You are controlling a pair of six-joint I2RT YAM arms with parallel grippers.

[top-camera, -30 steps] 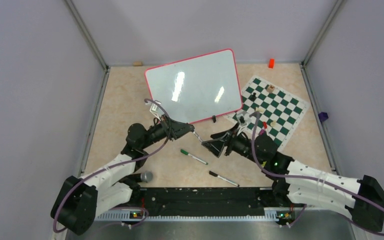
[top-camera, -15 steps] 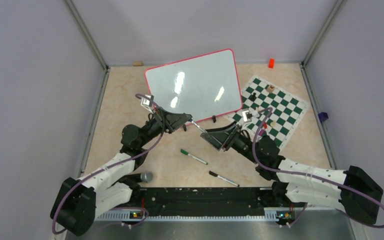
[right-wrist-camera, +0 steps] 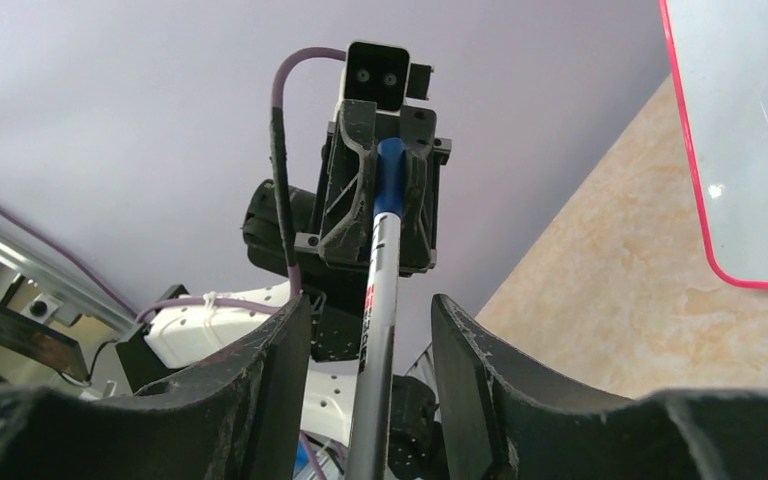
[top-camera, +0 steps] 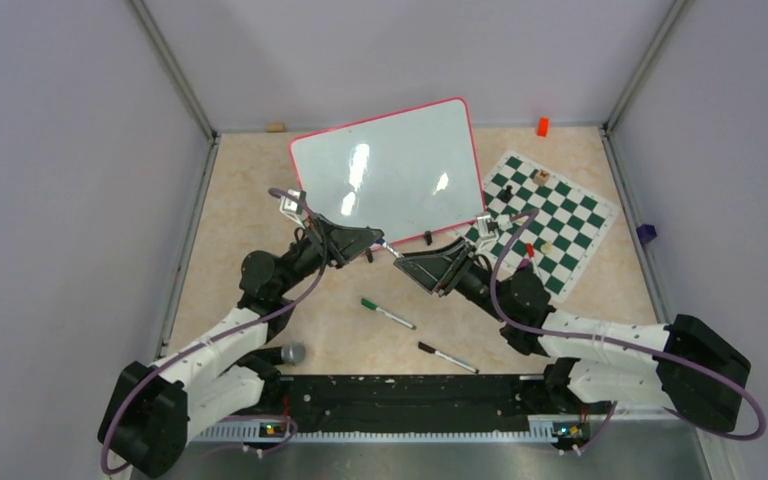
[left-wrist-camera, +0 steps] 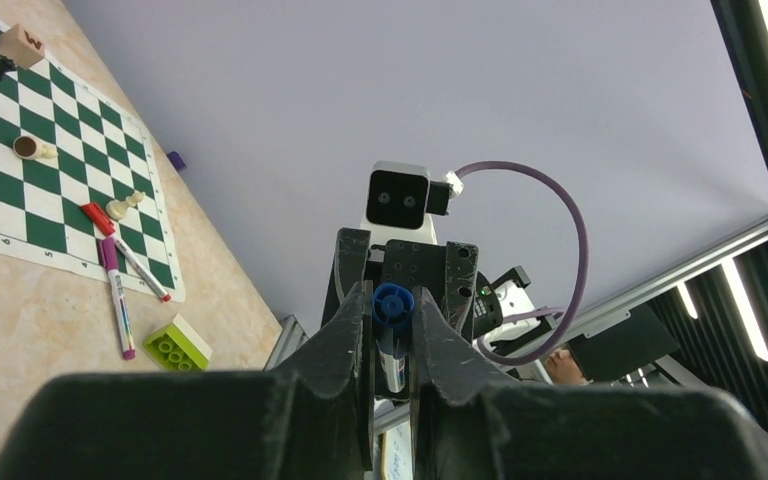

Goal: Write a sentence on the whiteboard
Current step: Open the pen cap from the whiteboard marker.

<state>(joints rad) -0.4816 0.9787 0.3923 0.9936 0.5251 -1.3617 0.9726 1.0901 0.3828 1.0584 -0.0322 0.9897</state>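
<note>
- Jaws of both arms meet tip to tip over the middle of the desk (top-camera: 250, 200), just on the near side of the whiteboard (top-camera: 390, 175).
- The left jaws are closed tight on a marker (left-wrist-camera: 392, 305) and pinch it at its blue cap end.
- The marker's thin grey body sticks out from the left jaws and reaches in between the right jaws.
- The right jaws stand partly open around the marker. A small gap shows on each side of it, so they do not touch it.
- The whiteboard sits on the desk just past both jaws, turned a bit askew. The near edge of its red rim is close to the jaw tips, and its white face shines with light.
- In the right wrist view, one rounded corner of the whiteboard shows up and to the right of the right jaws.
- A green-and-white chess mat (top-camera: 550, 220) lies to the right of the right jaws, right beside the whiteboard. A few small chess pieces lie on it.
- A green pen (top-camera: 388, 314) and a black pen (top-camera: 448, 358) lie on the desk on the near side of the jaws, toward the arm bases.
- In the left wrist view, a purple pen (left-wrist-camera: 118, 300) and a red pen (left-wrist-camera: 120, 245) lie at the edge of the chess mat, off to the left of the left jaws.
- A green toy brick (left-wrist-camera: 178, 343) sits on the desk just beside the purple pen.
- A small orange block (top-camera: 542, 126) sits well past the right jaws, at the back of the desk beyond the chess mat.
</note>
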